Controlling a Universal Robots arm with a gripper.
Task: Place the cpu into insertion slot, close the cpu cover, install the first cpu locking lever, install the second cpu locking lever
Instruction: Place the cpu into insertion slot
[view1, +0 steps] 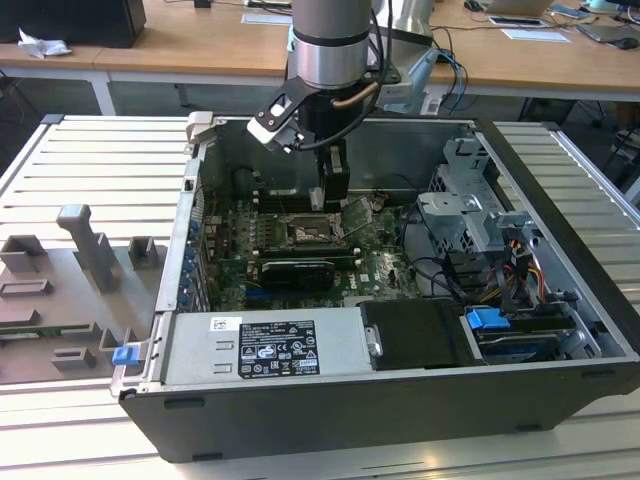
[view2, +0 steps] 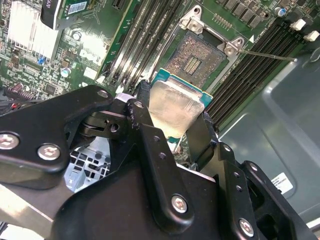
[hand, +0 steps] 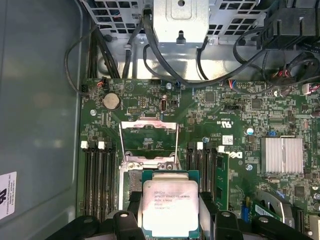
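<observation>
My gripper (view1: 335, 195) reaches down into the open computer case and is shut on the cpu (view2: 175, 107), a flat square chip with a silver-grey face and green edge. Black fingers (view2: 142, 95) clamp two opposite sides of it. In the first wrist view the cpu (hand: 170, 207) hangs between the fingers (hand: 131, 206). The insertion slot (view2: 192, 60) lies open on the green board, a short way from the chip (view1: 303, 233), and sits below the gripper in the exterior view. The cpu cover (hand: 149, 139) stands raised beyond the slot. A thin lever rod (view2: 265, 54) sticks out beside the slot.
Long black memory slots (hand: 97, 180) flank the socket on both sides. A black card (view1: 290, 272) and a power supply (view1: 260, 345) lie toward the case front. A drive cage (view1: 470, 200) with cables fills the exterior view's right. A finned heatsink (hand: 281, 155) sits on the board.
</observation>
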